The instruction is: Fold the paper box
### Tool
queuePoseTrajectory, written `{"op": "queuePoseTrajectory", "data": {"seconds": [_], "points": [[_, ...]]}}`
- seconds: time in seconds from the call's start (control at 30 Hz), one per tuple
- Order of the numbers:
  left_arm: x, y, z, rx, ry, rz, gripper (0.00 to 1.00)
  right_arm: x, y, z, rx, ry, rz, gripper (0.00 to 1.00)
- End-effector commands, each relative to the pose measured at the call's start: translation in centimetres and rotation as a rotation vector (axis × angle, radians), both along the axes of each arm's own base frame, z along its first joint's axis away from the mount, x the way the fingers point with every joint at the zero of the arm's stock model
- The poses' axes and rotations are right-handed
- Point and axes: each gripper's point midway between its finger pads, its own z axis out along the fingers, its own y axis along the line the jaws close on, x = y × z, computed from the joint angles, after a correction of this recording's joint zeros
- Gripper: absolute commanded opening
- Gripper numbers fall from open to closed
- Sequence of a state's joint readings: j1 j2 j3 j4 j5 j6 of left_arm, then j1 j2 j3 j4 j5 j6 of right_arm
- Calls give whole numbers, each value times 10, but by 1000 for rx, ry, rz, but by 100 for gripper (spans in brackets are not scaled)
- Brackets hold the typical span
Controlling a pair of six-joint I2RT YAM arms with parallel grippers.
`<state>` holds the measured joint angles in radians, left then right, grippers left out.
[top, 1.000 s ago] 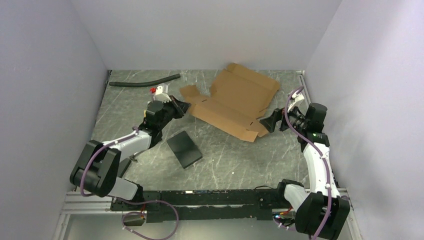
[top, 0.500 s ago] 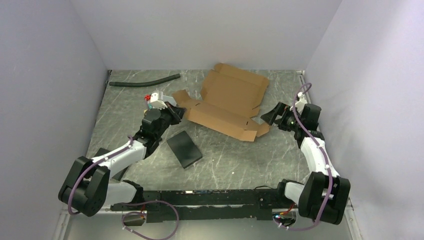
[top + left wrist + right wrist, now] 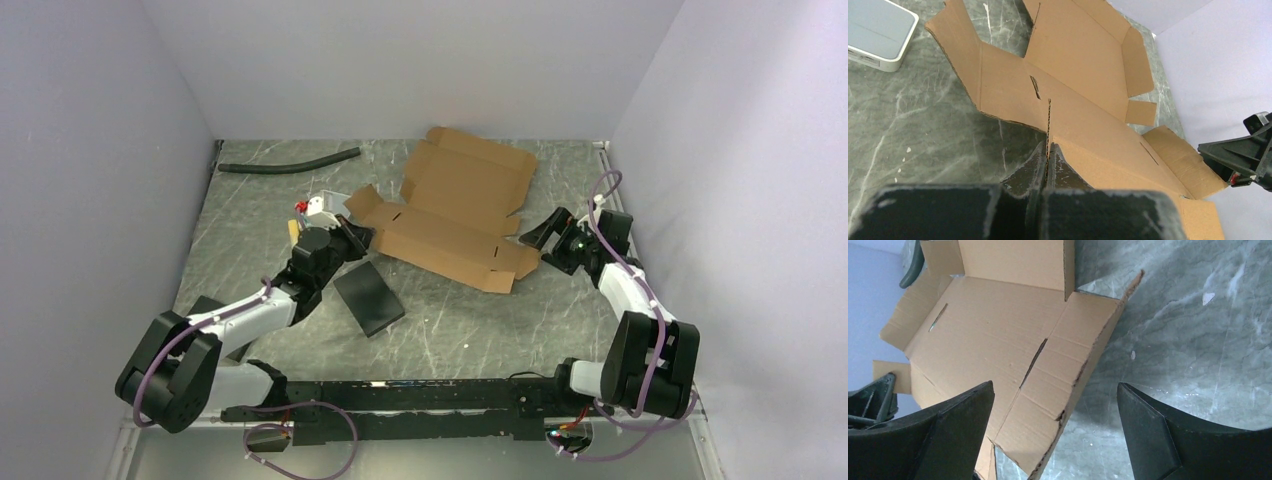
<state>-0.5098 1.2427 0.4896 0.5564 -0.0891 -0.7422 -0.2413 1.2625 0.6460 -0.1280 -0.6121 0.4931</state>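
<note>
Top view, read from left to right. A black hose (image 3: 290, 161) lies on the table (image 3: 450, 320), well beyond the left pincer (image 3: 361, 234). A white device (image 3: 319, 207) sits just beyond and to the left of the same pincer. The left pincer is closed on the box (image 3: 455, 215), and the wrist view shows a thin upright edge of cardboard nipped between its fingers (image 3: 1033, 165). A black slab (image 3: 368, 298) lies flat just on the near side of this pincer, beside its wrist. The box, an unfolded brown sheet with slots and flaps, spans the gap between the two pincers, its left flap tilted up. The right pincer (image 3: 535, 246) has its fingers spread wide. The box's right near corner lies between them, and contact cannot be judged
</note>
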Motion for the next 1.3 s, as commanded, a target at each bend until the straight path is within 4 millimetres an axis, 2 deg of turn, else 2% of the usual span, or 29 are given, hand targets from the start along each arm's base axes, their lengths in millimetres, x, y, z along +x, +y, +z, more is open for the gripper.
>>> {"op": "queuePoseTrajectory", "data": {"seconds": [0.0, 0.13, 0.37, 0.53, 0.57, 0.6, 0.73, 0.8, 0.87, 1.07, 1.13, 1.27], "points": [[2, -2, 7, -19, -35, 26, 0, 8, 2, 0, 57, 32, -23, 94], [-3, -8, 4, -12, -31, 16, 0, 7, 3, -11, 61, 74, -19, 84], [-9, -13, 3, 2, -32, -5, 0, 12, -10, -4, -22, 17, -58, 55], [-16, -18, 7, 9, -46, -36, 0, 15, -17, -4, -74, -2, -69, 24], [-17, -19, 7, 9, -47, -44, 0, 15, -18, -4, -84, -6, -70, 15], [-19, -20, 8, 9, -49, -52, 0, 16, -20, -4, -95, -10, -72, 1], [-26, -23, 11, 4, -62, -86, 0, 17, -26, 7, -146, -55, -76, 0], [-30, -24, 13, -4, -71, -106, 0, 18, -28, 18, -170, -103, -75, 0], [-35, -24, 17, -5, -82, -127, 1, 18, -28, 39, -200, -191, -69, 0], [-56, -20, 31, 4, -116, -182, 22, 8, -29, 93, -326, -425, -35, 0], [-65, -14, 39, 2, -133, -185, 32, 4, -33, 107, -382, -481, -22, 0], [-84, 0, 52, 10, -164, -186, 47, -4, -37, 133, -502, -570, 36, 0]]}}
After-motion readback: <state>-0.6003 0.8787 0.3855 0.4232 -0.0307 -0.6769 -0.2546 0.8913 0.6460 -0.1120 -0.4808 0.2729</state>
